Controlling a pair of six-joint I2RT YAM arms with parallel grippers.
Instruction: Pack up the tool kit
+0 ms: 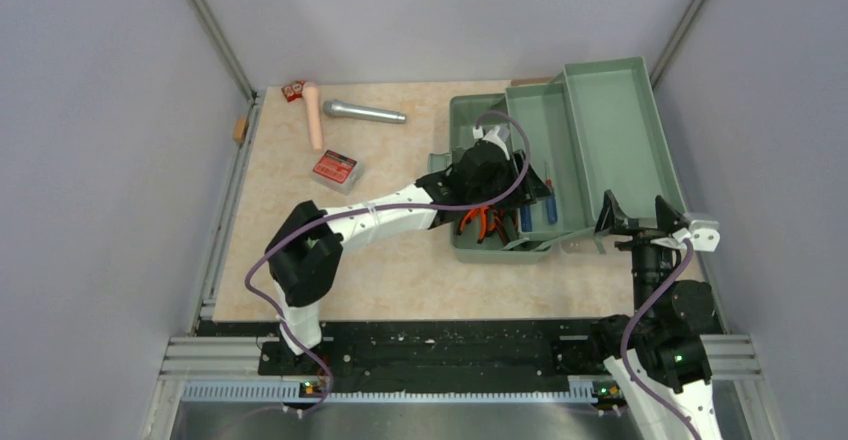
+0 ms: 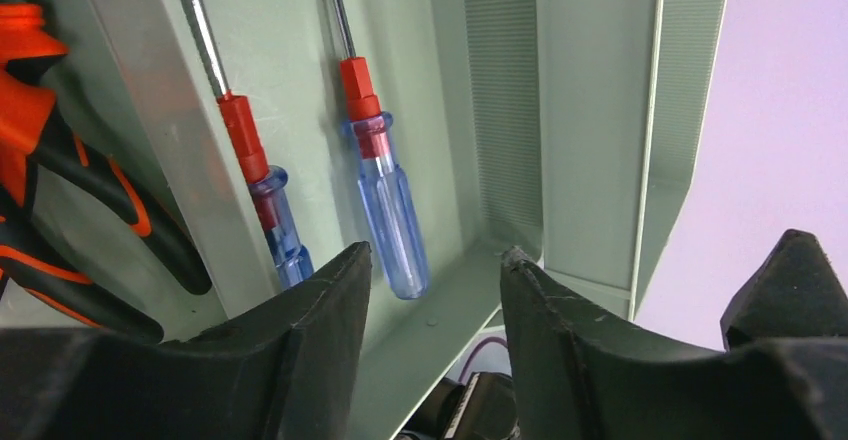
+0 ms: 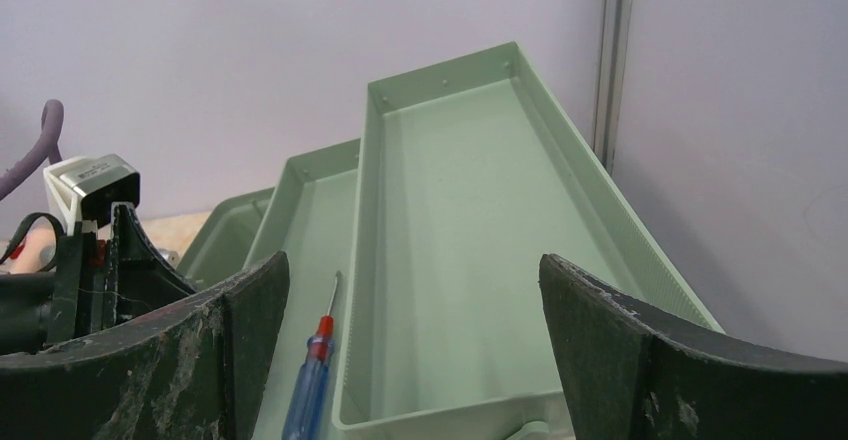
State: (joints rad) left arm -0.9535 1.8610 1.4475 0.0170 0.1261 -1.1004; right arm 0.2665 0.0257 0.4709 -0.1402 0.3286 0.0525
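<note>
Screwdrivers (image 2: pixel 385 200) and pliers (image 1: pixel 483 222) lie inside the toolbox (image 1: pixel 610 130) at far right. The left pincer (image 2: pixel 435 260) hovers over them, spread and empty; the right pincer (image 3: pixel 412 265) gapes wide beside it. Likely next: shift the right-hand screwdriver over beside the other one.

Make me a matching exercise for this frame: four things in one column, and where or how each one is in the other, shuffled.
Things:
1. pliers
2. blue-handled screwdrivers
3. silver microphone
4. right gripper

Places or states:
A. open, holding nothing
B. on the table, outside the toolbox
C. in the toolbox's leftmost compartment
D. in the toolbox's middle tray

Pairs: 1-C, 2-D, 3-B, 4-A
</note>
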